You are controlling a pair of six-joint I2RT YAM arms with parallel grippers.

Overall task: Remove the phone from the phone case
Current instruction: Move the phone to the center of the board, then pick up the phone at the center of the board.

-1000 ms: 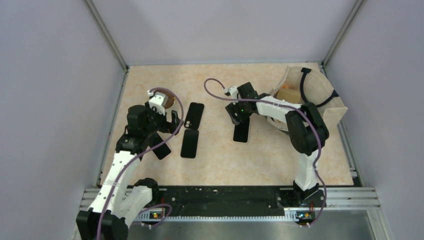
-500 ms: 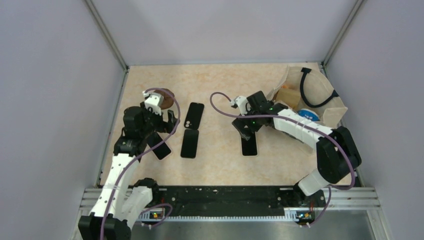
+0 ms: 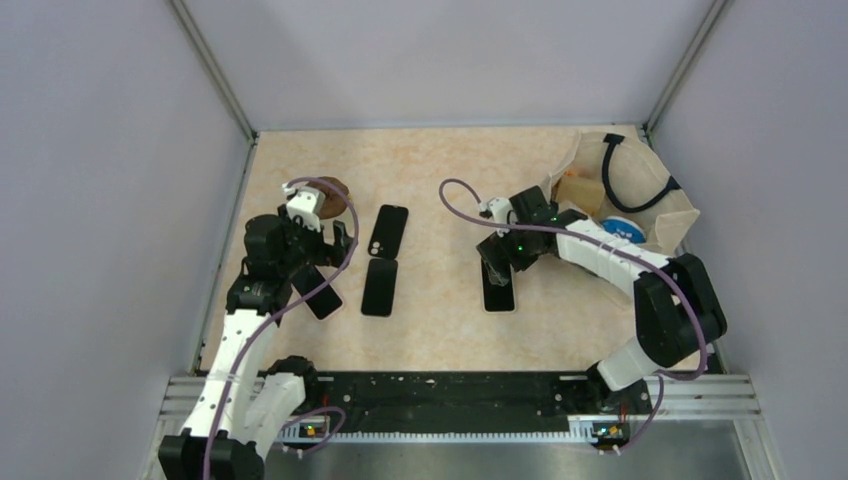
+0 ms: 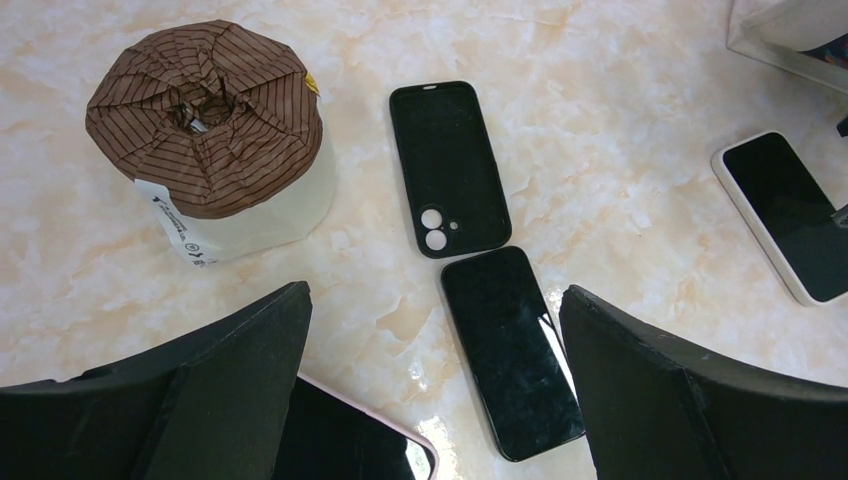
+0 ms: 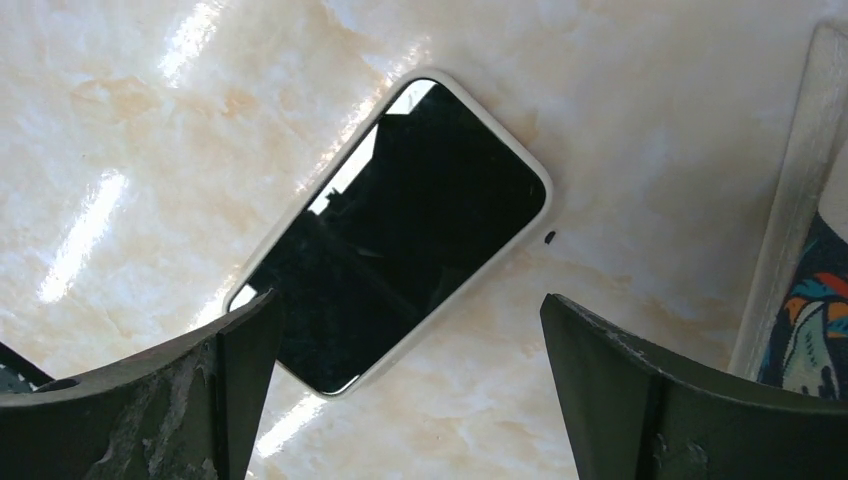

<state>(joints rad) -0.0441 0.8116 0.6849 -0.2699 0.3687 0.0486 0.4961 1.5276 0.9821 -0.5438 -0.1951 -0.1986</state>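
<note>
An empty black phone case (image 4: 448, 165) (image 3: 387, 230) lies open side up, and a bare black phone (image 4: 512, 350) (image 3: 379, 287) lies just below it. My left gripper (image 4: 435, 330) (image 3: 325, 258) hovers open over the table between them and a pink-cased phone (image 4: 345, 430) (image 3: 320, 297), holding nothing. A white-cased phone (image 5: 395, 235) (image 3: 497, 286) lies screen up on the table. My right gripper (image 5: 410, 340) (image 3: 497, 262) stands open just above its far end, jaws wide apart and empty.
A brown paper-wrapped roll (image 4: 210, 140) (image 3: 328, 195) stands behind the left gripper. A beige tote bag (image 3: 668, 225) with a black handle (image 3: 625, 175) and a blue item (image 3: 622, 230) sits at the back right. Grey walls enclose the table on three sides.
The right gripper slid the white-cased phone toward the near right, then opened and let go of it. The left arm has barely moved.
</note>
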